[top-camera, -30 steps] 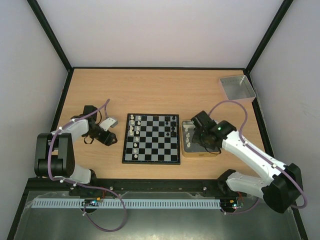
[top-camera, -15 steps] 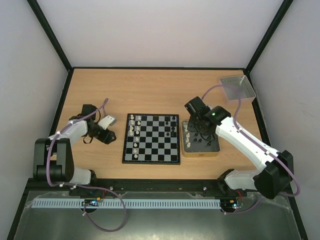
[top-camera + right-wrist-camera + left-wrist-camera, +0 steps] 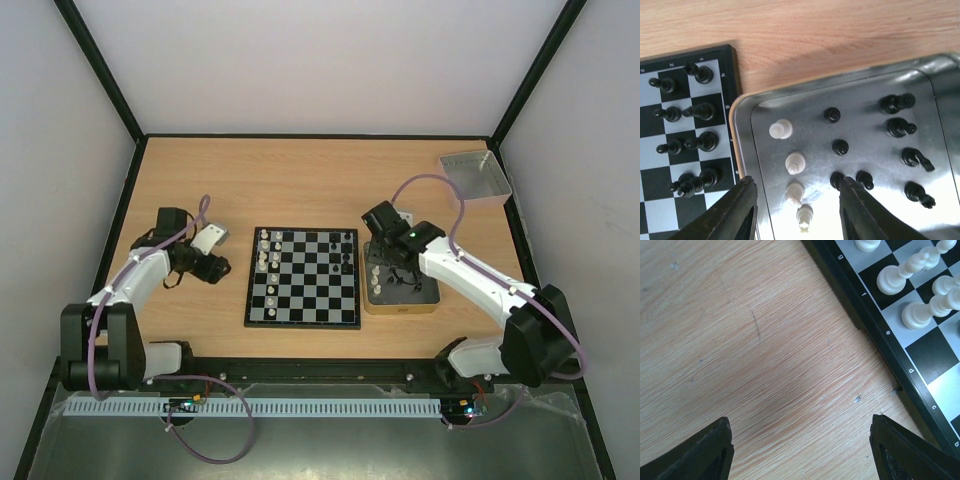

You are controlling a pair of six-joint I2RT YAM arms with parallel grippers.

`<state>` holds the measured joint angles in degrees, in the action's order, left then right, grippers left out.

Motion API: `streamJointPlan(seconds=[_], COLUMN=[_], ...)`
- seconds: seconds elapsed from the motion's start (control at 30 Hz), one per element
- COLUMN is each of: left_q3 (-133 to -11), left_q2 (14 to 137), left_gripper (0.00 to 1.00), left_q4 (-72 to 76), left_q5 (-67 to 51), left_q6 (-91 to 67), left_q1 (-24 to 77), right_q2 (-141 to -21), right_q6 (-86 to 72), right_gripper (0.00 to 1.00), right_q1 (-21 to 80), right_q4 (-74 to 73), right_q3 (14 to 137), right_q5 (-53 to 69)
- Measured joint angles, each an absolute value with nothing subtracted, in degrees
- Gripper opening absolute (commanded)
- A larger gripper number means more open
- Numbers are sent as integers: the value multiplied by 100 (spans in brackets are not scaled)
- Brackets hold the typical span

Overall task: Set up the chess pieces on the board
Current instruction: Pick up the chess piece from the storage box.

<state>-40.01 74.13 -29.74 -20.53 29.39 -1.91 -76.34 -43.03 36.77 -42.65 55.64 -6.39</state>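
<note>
The left end effector (image 3: 800,420) hovered released over bare counter (image 3: 740,340) just beside the board (image 3: 305,295). Tiny white chess pieces (image 3: 892,280) stood on the board's left files, black ones on its right. The right end effector (image 3: 796,181) was spread empty above the tin (image 3: 865,115), apparently on a fetching step. Next it needed to lower squarely around one upright white piece (image 3: 795,162).

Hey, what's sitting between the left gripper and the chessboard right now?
Nothing. Only bare wooden table lies between the open left gripper and the dark border of the board. The left wrist view shows this most clearly.
</note>
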Motion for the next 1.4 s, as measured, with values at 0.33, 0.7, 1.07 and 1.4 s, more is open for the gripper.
streamJointPlan(seconds=[0.33,0.7,1.07,1.4], left_q3=[-3944,-3865,-3857,-3857], left_q2=[7170,7168,7177,7212], left_gripper=[76,75,75,75], left_q4=[-2936,-2902,-2899,-2899], left_q5=[-2014,-1922,-1920,-1898], left_q6=[2886,2886,2867,2867], left_q1=[-191,-191,-191,-191], right_q2=[-7782,-7981,-8702,-8906], right_q6=[-4230,-4115,-3911,-3881], right_gripper=[40,19,30,32], right_q1=[3446,3229,3037,2969], right_q4=[-3522,-3170,-2902,-2738], right_q3=[5210,4984,5026,5214], right_q5=[-429,-80,154,309])
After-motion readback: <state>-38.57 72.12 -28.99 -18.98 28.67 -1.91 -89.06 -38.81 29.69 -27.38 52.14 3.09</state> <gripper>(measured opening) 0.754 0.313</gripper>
